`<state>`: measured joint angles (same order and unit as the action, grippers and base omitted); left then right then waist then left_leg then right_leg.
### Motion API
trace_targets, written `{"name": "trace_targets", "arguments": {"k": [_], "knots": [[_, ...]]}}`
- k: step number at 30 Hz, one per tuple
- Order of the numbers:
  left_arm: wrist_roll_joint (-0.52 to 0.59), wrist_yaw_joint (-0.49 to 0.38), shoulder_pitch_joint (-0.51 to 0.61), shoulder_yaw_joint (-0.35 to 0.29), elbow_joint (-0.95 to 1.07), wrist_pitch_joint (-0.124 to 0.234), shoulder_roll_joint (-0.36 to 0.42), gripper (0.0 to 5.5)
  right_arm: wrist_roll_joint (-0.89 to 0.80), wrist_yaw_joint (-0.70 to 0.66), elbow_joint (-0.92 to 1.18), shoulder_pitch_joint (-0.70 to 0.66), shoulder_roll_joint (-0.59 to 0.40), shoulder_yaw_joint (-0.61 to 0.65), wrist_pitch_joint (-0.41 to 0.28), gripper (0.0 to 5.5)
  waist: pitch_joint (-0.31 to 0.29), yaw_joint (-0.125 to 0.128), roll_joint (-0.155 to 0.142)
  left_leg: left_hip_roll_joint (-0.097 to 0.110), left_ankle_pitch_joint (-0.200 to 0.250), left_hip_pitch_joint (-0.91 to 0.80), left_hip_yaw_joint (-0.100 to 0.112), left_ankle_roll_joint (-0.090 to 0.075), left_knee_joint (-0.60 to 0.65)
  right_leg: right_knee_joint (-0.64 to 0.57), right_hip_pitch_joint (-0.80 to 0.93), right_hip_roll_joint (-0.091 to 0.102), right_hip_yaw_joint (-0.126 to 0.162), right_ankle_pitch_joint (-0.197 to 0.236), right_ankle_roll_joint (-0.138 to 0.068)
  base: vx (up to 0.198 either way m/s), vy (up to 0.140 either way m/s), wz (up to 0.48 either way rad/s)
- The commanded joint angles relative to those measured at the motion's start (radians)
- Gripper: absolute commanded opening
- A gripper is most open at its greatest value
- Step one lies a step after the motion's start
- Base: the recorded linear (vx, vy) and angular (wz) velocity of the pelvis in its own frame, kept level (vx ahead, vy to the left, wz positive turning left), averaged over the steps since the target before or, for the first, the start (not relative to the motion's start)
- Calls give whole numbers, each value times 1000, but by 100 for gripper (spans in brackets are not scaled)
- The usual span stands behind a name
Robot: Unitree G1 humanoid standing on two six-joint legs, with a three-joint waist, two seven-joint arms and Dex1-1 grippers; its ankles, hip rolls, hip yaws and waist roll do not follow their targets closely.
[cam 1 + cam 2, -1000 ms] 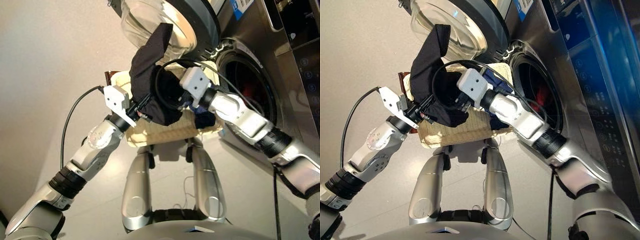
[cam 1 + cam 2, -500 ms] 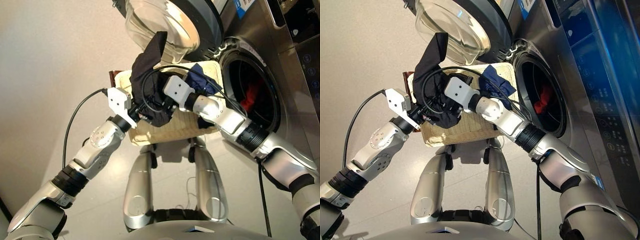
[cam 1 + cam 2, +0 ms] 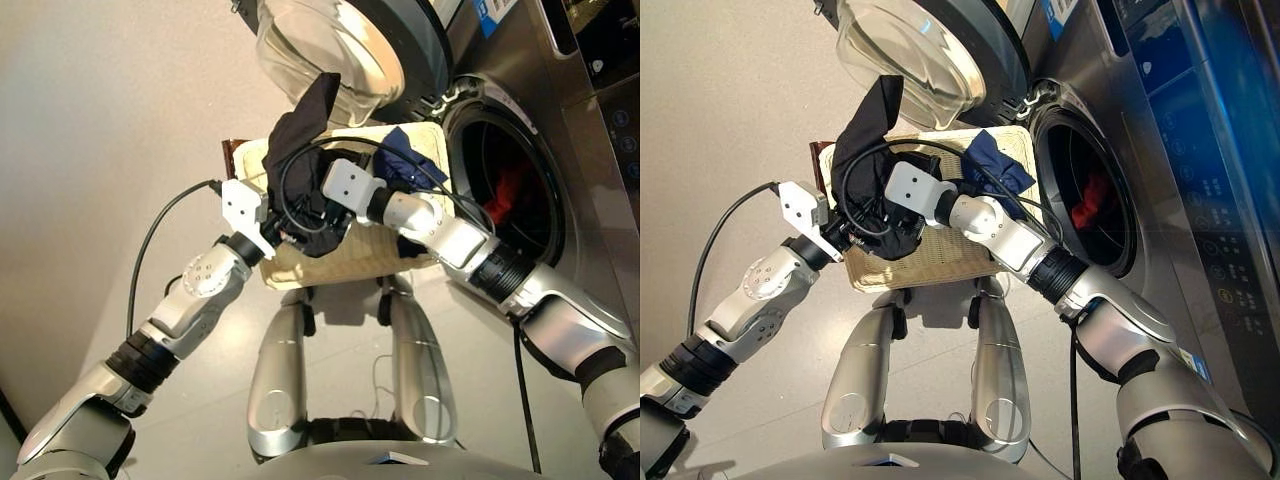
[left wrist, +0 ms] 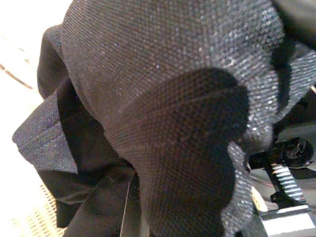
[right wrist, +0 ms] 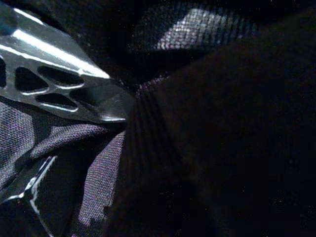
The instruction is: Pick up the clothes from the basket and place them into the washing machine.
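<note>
Pale, smooth flooring spreads under the scene, with the washing machine [image 3: 520, 190] standing off to the right gripper's outer side, its porthole open and its glass door [image 3: 340, 45] swung out beyond both grippers. Inside the dark drum a coral-red garment [image 3: 1092, 200] shows.

Between the two arms, below the grippers, sits the basket [image 3: 345, 265], a cream-white woven tray. The left gripper [image 3: 283, 236] and the right gripper [image 3: 318, 205] meet over its near half, both buried in the black garment [image 3: 300, 130]. This cloth hangs bunched around the two grippers, with one long end rising up and away from them toward the glass door. A black cable [image 3: 290, 165] loops across the cloth near the right wrist.

The left wrist view is filled with black knit fabric, so the left gripper appears to be holding the garment, though its fingers are hidden and I cannot tell how they stand. From the right wrist, one finger [image 5: 64, 89] shows with dark cloth pressed against it; whether that gripper is clamped or spread cannot be told either.

The navy blue garment [image 3: 995, 170] lies crumpled in the basket's far corner, just beyond the right forearm, on the machine side.
</note>
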<state>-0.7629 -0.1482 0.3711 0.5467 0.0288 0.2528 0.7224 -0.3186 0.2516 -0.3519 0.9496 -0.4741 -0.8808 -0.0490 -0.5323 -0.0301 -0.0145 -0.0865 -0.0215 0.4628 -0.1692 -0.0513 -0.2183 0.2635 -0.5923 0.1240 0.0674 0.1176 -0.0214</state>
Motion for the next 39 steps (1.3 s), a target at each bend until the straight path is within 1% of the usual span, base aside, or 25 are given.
{"name": "trace_targets", "arguments": {"k": [1,10,12,13,14,15,16,21,24,27,29,32,34,36,37,39], "knots": [[21,-67,153,-1,246,121,-84,0,33,64,-8,21,132,-84,5,0,23,-6,28,11,-62,76,40,-43,-18,5,-19,43,-32,-3,-112,0,0,0],[27,-52,142,-6,254,122,-95,0,27,43,6,14,105,-62,-9,0,16,-6,27,9,-63,78,43,-43,-21,6,-23,43,-35,-2,-111,0,0,0],[28,-48,140,-10,257,122,-94,198,27,41,20,14,93,-59,-10,0,16,-5,27,7,-62,79,44,-43,-24,8,-24,44,-36,-2,-110,0,0,0],[31,-46,140,-10,259,122,-93,224,27,42,28,15,89,-58,-10,0,15,-5,27,8,-62,78,44,-43,-23,9,-24,44,-36,-2,-110,0,0,0],[33,-43,139,-14,260,124,-93,267,28,40,30,14,84,-55,-11,0,15,-5,26,8,-62,79,43,-44,-24,8,-23,44,-36,-2,-110,0,0,0],[34,-42,139,-16,262,123,-93,485,27,41,33,12,80,-53,-11,0,15,-4,27,7,-62,79,44,-44,-24,9,-23,44,-36,-2,-110,0,0,0],[35,-41,138,-18,263,124,-92,550,26,43,39,10,78,-52,-10,0,15,-4,27,6,-62,78,44,-44,-24,10,-24,44,-35,-3,-109,0,0,0],[42,-28,134,-25,263,126,-101,550,25,38,55,0,66,-41,-10,0,14,-2,25,6,-62,78,41,-45,-23,7,-22,43,-37,-3,-110,0,0,0],[50,-11,123,-40,265,131,-111,550,21,23,61,-11,61,-24,-15,0,12,-2,25,6,-63,82,43,-46,-25,7,-22,43,-37,-3,-109,0,0,0],[59,1,102,-51,270,127,-106,550,19,-7,67,-41,46,6,-27,0,12,-1,25,7,-62,84,42,-45,-27,8,-24,44,-36,-2,-110,0,0,0],[67,20,87,-63,272,128,-105,550,30,-58,79,-73,35,52,-43,0,12,2,24,7,-61,86,40,-44,-29,9,-27,43,-38,-2,-110,0,0,0],[65,55,67,-75,268,133,-109,550,27,-190,84,-163,24,161,-94,0,12,8,24,8,-60,93,40,-42,-34,10,-32,43,-38,0,-112,0,0,0],[58,66,56,-83,271,138,-110,550,30,-241,106,-214,15,220,-128,0,12,13,24,8,-59,98,43,-42,-38,11,-34,43,-37,-1,-113,0,0,0],[46,80,45,-85,271,146,-122,550,52,-306,91,-272,15,285,-153,0,12,18,25,10,-58,102,43,-41,-39,12,-36,45,-35,-1,-113,0,0,0],[42,88,40,-81,269,151,-127,550,52,-366,77,-313,23,331,-175,0,12,21,27,10,-53,103,44,-40,-43,16,-36,45,-35,-6,-114,0,0,0],[22,95,37,-84,273,156,-130,550,87,-426,60,-347,31,380,-198,0,12,25,29,12,-56,109,45,-39,-43,15,-42,45,-33,-2,-114,0,0,0]]}}
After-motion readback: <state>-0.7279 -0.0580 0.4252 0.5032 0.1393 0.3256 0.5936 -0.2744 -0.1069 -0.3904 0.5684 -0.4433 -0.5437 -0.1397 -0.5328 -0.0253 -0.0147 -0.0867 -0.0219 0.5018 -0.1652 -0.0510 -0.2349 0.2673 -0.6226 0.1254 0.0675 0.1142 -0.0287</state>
